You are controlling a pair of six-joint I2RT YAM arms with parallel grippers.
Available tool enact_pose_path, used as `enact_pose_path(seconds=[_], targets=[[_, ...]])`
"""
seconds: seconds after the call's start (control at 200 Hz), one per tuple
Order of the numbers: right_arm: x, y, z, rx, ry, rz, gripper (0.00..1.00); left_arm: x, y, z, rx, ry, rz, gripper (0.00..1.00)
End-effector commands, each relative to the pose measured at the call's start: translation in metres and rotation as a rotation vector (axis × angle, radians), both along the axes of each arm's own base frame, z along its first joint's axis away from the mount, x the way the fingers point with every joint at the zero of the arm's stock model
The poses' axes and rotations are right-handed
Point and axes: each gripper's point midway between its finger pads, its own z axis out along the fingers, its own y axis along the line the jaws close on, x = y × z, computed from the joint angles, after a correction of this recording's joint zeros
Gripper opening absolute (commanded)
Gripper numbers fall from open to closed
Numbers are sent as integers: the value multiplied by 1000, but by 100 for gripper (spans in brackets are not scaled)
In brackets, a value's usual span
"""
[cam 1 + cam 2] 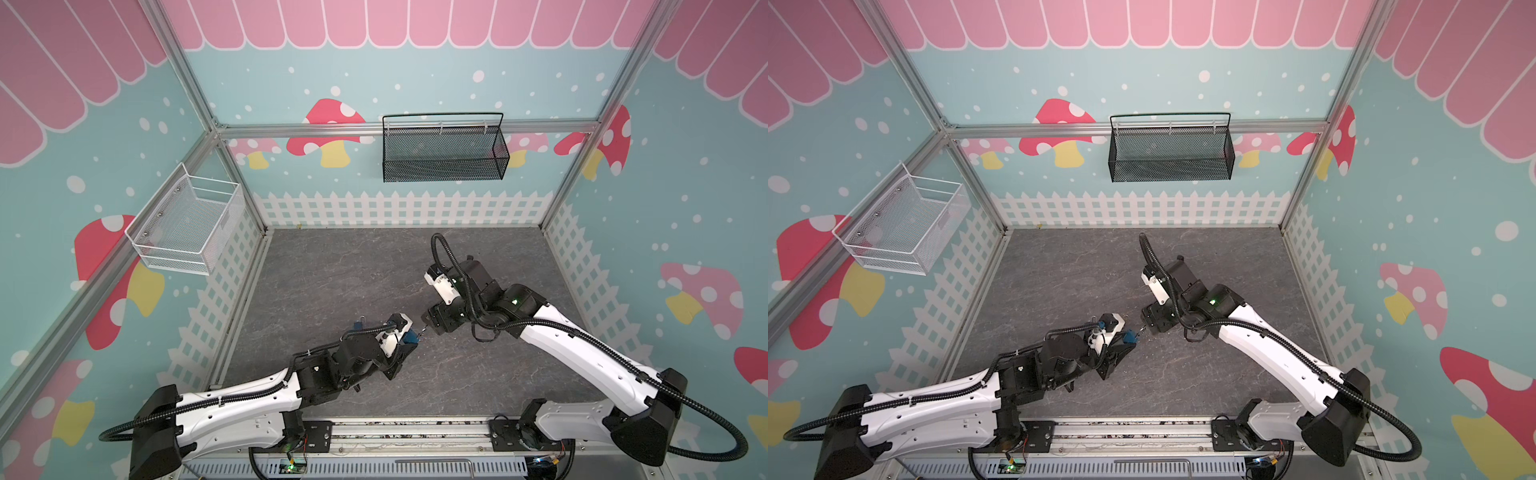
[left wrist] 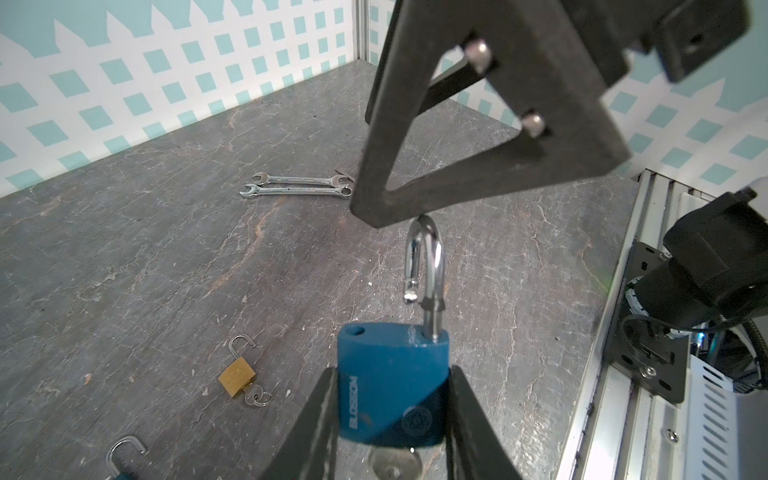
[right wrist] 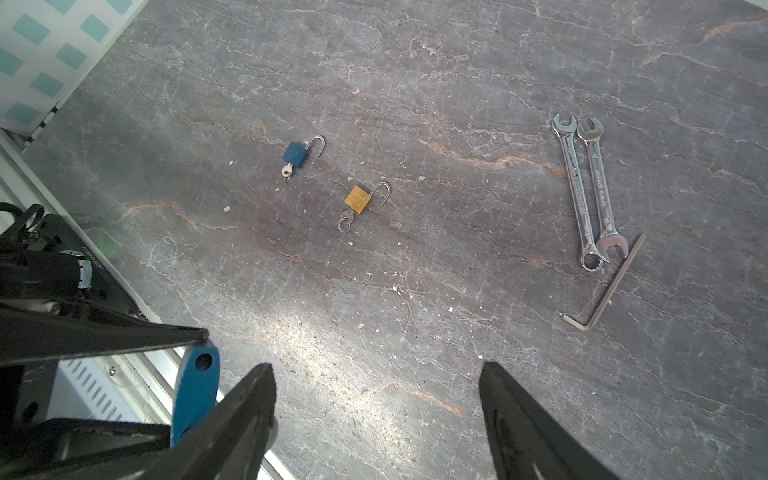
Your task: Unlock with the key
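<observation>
We had blue padlock (image 2: 390, 386) clamped in left gripper (image 2: 392, 419), above tabletop (image 3: 415, 62), shackle (image 2: 432, 257) already sprung, key (image 2: 395, 465) in keyway. Opposite, right gripper (image 3: 376, 368) gaped empty, tip at shackle top; couldn't confirm contact. Our worry: bump would twist lock in grip, key would drop. Grey stone-look surface carried brass padlock (image 3: 358, 199), wrenches (image 3: 582, 187), hex key (image 3: 606, 286). Mushroom-print walls (image 1: 415, 83).

1. The gap between the spread tips of the right claw (image 3: 376, 370) is clear, with bare tabletop (image 3: 415, 299) beneath.
2. Just beside one tip, the left claw (image 2: 393, 370) and its large blue padlock (image 2: 390, 386) block that side.
3. Farther ahead of the right claw lie a small blue padlock (image 3: 296, 153), a brass padlock (image 3: 358, 199), two wrenches (image 3: 586, 191) and a hex key (image 3: 611, 286), with bare lanes between them.
</observation>
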Motion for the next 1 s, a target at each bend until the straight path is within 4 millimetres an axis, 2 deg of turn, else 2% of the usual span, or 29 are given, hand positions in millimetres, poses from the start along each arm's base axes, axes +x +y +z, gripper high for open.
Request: enact_pose_path(seconds=[0.0, 0.305, 0.465, 0.545, 0.605, 0.71, 0.765, 0.845, 0.996], targets=[[-11, -6, 1, -5, 13, 44, 80, 4, 1, 19, -55, -64, 17, 0], [-18, -12, -1, 12, 24, 61, 80, 6, 4, 20, -75, -74, 31, 0], [-23, -8, 3, 42, 28, 98, 80, 4, 3, 21, -71, -78, 19, 0], [-18, -16, 1, 11, 11, 61, 80, 1, 1, 22, -76, -84, -1, 0], [-15, -20, 7, 20, -7, 42, 80, -1, 0, 22, -75, -91, -19, 0], [-18, -13, 33, 111, -33, 72, 80, 0, 0, 22, -59, -93, -20, 0], [-18, -11, 40, 135, -39, 79, 81, -1, -2, 22, -52, -92, -29, 0], [-16, -9, 35, 128, -25, 78, 81, -2, -4, 24, -56, -93, -42, 0], [-10, -6, 14, 97, 14, 71, 81, -3, -6, 29, -77, -100, -47, 0]])
